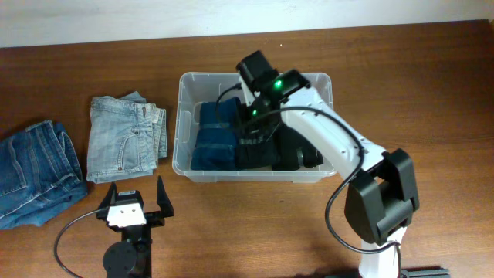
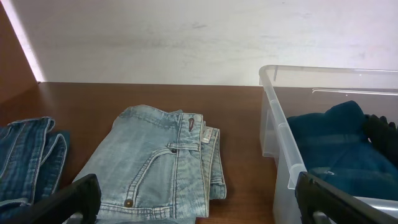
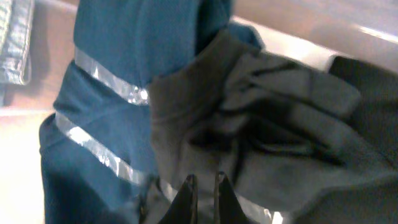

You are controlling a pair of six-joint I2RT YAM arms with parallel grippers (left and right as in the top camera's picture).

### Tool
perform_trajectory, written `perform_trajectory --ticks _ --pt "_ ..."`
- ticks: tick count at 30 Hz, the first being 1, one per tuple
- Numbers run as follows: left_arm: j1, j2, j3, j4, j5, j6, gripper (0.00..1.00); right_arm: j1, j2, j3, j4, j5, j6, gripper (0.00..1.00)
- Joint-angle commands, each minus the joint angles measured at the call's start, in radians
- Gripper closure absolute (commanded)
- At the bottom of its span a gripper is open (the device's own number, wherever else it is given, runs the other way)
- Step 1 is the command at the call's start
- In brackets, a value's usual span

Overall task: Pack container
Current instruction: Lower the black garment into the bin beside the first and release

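Fingers of my right gripper (image 3: 204, 180) were clenched over the black garment (image 3: 280, 124) inside the container (image 1: 208, 76) at mid-table, left gripper (image 1: 137, 189) spread open; packing seemed underway, and the next move called for reaching the light jeans (image 1: 123, 139)

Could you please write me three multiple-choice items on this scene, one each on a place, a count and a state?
1. Where are the light jeans? A in the bin; B beside it on the table; C hanging over its rim.
2. Pairs of jeans outside the bin? A one; B two; C three.
3. The left gripper is: A open; B shut; C gripping cloth.
Answers: B, they lie flat beside its wall; B, light jeans plus a dark pair; A, fingers wide apart, nothing between.
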Motion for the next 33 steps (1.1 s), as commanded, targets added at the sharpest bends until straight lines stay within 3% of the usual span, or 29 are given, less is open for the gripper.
perform_trajectory --ticks 1,9,13,14,22,24,30,33 --pt "0.005 -0.002 -0.007 0.003 -0.010 -0.010 0.00 0.029 -0.011 -0.084 0.056 0.010 -0.018 0.96" --pt "0.005 -0.002 -0.007 0.003 -0.011 -0.010 0.01 0.028 -0.009 -0.340 0.335 0.009 -0.018 0.78" --pt "0.005 -0.002 -0.007 0.003 -0.010 -0.010 0.01 0.028 -0.010 -0.345 0.351 0.009 -0.018 0.74" --pt "0.005 -0.002 -0.007 0.003 -0.010 -0.010 0.01 0.028 -0.010 -0.317 0.340 0.009 -0.018 0.67" --pt "0.005 -0.002 -0.007 0.003 -0.011 -0.010 0.01 0.028 -0.012 -0.010 0.087 0.012 -0.102 0.48" --pt "0.005 -0.002 -0.007 0.003 -0.011 -0.010 0.01 0.028 -0.012 0.068 0.011 0.087 -0.104 0.46" --pt "0.005 -0.002 -0.007 0.003 -0.011 -0.010 0.01 0.015 -0.009 0.060 -0.034 0.193 -0.098 0.43" --pt "0.005 -0.002 -0.007 0.003 -0.010 -0.010 0.01 -0.004 -0.009 0.030 -0.029 0.189 -0.081 0.36"
